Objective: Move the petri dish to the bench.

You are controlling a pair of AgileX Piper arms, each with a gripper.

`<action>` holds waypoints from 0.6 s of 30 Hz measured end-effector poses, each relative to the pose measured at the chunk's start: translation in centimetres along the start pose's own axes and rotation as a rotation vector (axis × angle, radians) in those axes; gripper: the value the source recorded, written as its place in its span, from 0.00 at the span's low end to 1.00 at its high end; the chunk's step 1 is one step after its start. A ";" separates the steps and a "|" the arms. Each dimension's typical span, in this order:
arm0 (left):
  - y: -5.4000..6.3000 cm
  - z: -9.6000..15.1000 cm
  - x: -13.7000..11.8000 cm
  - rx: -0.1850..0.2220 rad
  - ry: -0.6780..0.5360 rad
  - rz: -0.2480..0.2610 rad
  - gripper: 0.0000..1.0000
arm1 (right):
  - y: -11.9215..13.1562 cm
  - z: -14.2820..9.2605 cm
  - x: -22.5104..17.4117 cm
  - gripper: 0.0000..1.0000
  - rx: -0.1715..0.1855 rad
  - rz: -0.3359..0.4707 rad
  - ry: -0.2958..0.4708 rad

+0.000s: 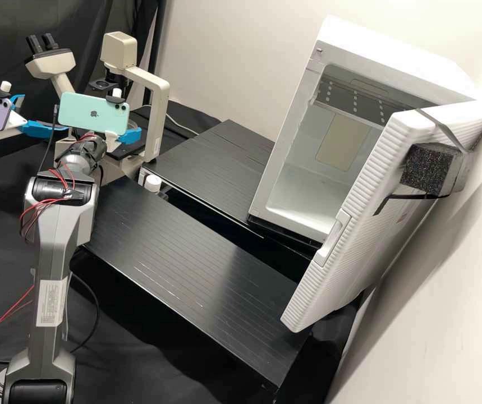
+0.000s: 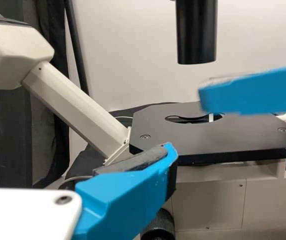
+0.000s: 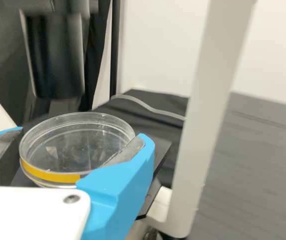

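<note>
In the high view, my right gripper (image 1: 131,136) is by the microscope stage, partly behind its phone. In the right wrist view, the right gripper (image 3: 80,142) is shut on the clear petri dish (image 3: 78,145) with a yellow band, one finger at each side; the dish is roughly level, over the dark stage. My left gripper (image 1: 43,115) stands open and empty at the microscope's left in the high view. The left wrist view shows one finger (image 2: 128,192) of it, facing the stage. Across from it are a right gripper finger (image 2: 253,92) and a sliver of clear rim.
The microscope (image 1: 151,112) stands at the back left, its stage (image 2: 218,137) holed in the middle. Right of it lie two black slatted platforms, the nearer (image 1: 196,280) and the farther (image 1: 218,168). A white cabinet (image 1: 302,191) has its door (image 1: 358,207) open.
</note>
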 end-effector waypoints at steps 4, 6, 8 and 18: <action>0.0 0.0 0.0 0.000 0.000 0.000 1.00 | 1.0 0.0 -2.1 0.00 -0.015 0.047 0.026; 0.0 0.0 0.0 0.000 0.000 0.000 1.00 | 1.3 0.4 -3.4 0.00 -0.031 0.071 0.029; 0.0 0.0 0.0 0.000 0.000 0.000 1.00 | 1.4 1.0 -5.0 0.00 -0.041 0.083 0.027; 0.0 0.0 0.0 0.000 0.000 0.000 1.00 | 2.8 5.7 -11.9 0.00 -0.075 0.179 -0.031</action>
